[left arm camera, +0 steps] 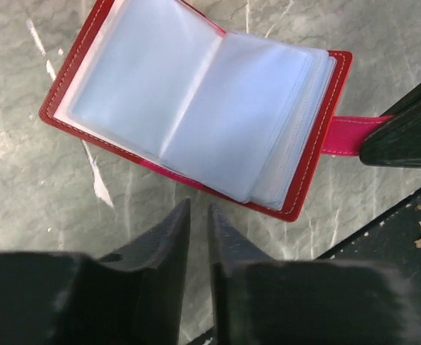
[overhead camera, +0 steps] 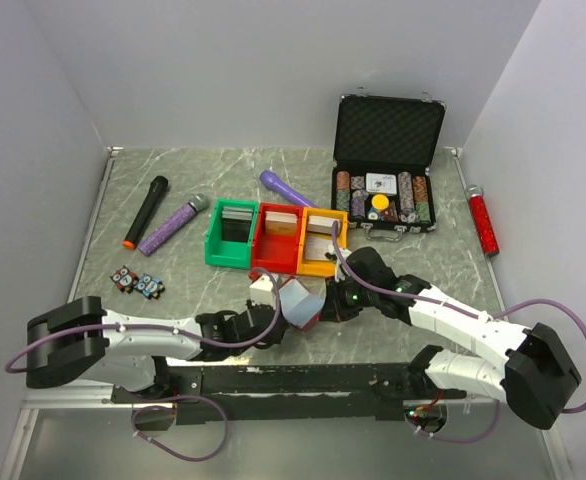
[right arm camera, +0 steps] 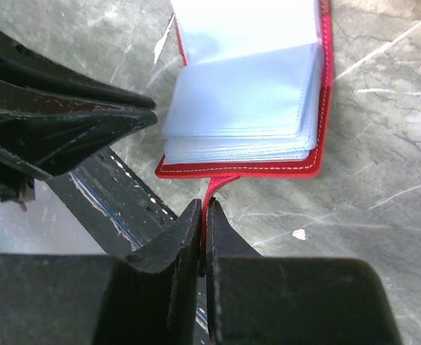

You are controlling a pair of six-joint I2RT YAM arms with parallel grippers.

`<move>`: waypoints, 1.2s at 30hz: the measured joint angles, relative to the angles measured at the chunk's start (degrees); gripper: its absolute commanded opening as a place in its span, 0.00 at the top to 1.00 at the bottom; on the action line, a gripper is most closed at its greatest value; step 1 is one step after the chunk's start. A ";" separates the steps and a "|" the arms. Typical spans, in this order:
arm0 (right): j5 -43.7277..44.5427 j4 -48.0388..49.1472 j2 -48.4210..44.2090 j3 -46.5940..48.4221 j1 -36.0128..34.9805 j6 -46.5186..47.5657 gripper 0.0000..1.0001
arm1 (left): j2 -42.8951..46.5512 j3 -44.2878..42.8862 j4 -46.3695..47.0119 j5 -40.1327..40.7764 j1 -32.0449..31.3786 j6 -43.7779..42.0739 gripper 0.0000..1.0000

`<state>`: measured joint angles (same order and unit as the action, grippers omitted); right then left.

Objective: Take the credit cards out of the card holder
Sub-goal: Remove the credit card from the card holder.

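Top external view, card holder open below bins, right fingers clamped on its tab, left fingers nearly together

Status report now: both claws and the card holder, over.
Right claw shut on snap tab. Left claw nearly shut, empty, just short of card holder. Holder lies open, sleeves showing no cards. Nothing in the way.

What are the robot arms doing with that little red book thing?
It is a card holder, lying open on the table with its pale plastic sleeves showing. The right claw is pinched shut on the holder's red snap tab, pinning it in place. The left claw hovers just beside the open sleeves, its fingers nearly together and holding nothing. No card can be seen in the sleeves that show.
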<state>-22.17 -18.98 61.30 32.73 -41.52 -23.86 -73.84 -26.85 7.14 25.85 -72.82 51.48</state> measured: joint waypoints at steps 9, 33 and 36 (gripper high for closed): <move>0.70 -2.27 -2.73 -1.49 0.00 1.46 1.00 | 7.74 2.49 0.33 1.09 0.13 -1.73 0.40; 1.81 4.09 0.72 -7.78 0.33 -9.94 0.33 | -4.37 -3.04 2.03 1.60 2.03 -5.62 0.67; 2.23 4.79 1.60 -8.79 0.81 -10.69 0.33 | -5.33 -3.30 2.03 1.62 2.91 -5.31 0.81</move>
<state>-19.94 -14.20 62.89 23.94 -40.71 -34.54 -79.18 -30.15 9.17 27.46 -69.91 46.17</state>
